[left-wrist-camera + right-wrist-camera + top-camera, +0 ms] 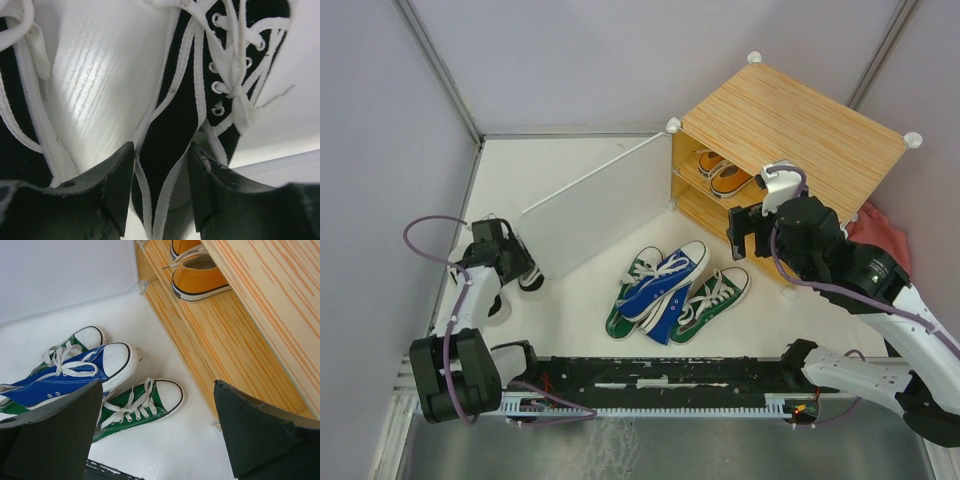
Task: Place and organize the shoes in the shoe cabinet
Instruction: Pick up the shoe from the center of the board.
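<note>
Any maker's marks on the shoes are too small to read.

- Far left: left arm folded back from its base, forearm along the left wall, wrist tipped down. Left gripper sits at the edge of the white table, close to the wall.
- Left wrist view: left gripper stands at a middling gap, one finger on each side of the canvas side wall of a black sneaker. Can't tell if the pads pinch it or only bracket it.
- From above, black sneaker lies under the gripper. A second dark shoe seems to lie just nearer the base, mostly hidden by the arm.
- Door panel hangs open, its free edge just beside the left gripper. That corner is tight.
- Centre: bare table between door and shoe pile. Blue sneakers lie across the green sneakers, toes toward the cabinet.
- Right wrist view: blue sneakers overlap one of the green sneakers. The other green toe points at the cabinet's lower edge, near but apart.
- Shoe cabinet stands at back right, open front facing the pile. Orange sneakers sit side by side on the inner shelf, also seen by the right wrist.
- Right arm rises from its base, elbow high. Right gripper hangs before the cabinet front, jaws wide, holding nothing.
- Far right: pink cloth behind the right arm, against the cabinet's side.
</note>
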